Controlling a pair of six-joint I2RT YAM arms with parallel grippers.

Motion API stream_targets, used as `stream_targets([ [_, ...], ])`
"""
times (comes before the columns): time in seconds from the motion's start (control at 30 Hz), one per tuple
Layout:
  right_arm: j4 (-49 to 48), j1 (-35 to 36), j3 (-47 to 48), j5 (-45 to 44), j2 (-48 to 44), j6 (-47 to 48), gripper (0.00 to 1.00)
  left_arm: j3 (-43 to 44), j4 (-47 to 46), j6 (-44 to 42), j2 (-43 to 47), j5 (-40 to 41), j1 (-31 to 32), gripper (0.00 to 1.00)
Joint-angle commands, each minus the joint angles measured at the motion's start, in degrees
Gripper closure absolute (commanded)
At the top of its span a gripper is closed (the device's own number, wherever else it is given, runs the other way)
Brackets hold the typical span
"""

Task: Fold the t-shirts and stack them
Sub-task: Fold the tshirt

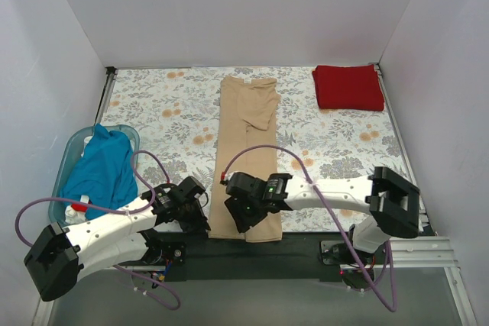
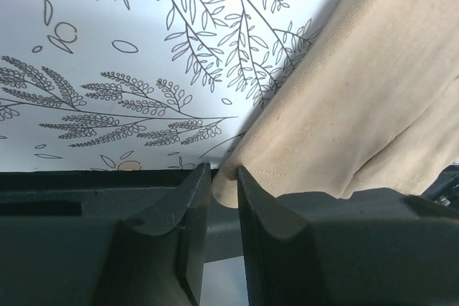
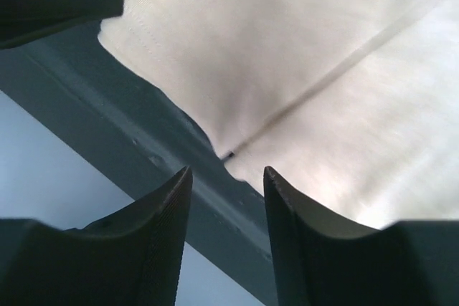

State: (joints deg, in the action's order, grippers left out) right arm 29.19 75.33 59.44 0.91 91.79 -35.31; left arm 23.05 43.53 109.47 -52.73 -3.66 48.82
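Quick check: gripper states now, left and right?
Left gripper: partly open around the tan trousers corner.
Right gripper: open, holding nothing.

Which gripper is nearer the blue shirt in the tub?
Left. The left gripper is at the near-left corner of the tan trousers, just right of the blue shirt; the right gripper is farther right, over the tan trousers' near edge.
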Motion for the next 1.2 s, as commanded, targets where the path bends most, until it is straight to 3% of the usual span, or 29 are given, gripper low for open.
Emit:
stream_targets([
  [0.0, 0.69, -3.34, -3.96, -2.75, -7.05, -2.57, 0.48, -0.11, 0.51, 0.22, 0.08, -0.47, -0.21, 0.80],
  [0.37, -7.03, -16.52, -29.09, 10.24, -27.88, -12.15, 0.45, 0.15, 0.42, -0.31, 1.05, -0.82, -0.21, 0.77],
  [0.53, -8.53, -20.21, -34.30, 14.20, -33.06, -14.96, 0.44, 0.33, 0.15, -0.66, 0.61, -1.08, -0.21, 0.77],
  [0.77, -14.68, -23.73, -41.59, 19.65, -35.45, -18.74, 0.46, 0.07, 0.15, -0.57, 0.87, -1.17, -0.21, 0.78],
  [1.0, -18.99, -25.41, -42.74, 22.20, -32.99, -18.92, 0.53, -0.02, -0.28, -1.01, 0.96, -1.70, -0.21, 0.78],
  [1.17, -21.10, -25.67, -43.35, 23.35, -32.11, -19.18, 0.54, -0.11, -0.46, -0.84, 4.73, -1.70, -0.21, 0.70],
])
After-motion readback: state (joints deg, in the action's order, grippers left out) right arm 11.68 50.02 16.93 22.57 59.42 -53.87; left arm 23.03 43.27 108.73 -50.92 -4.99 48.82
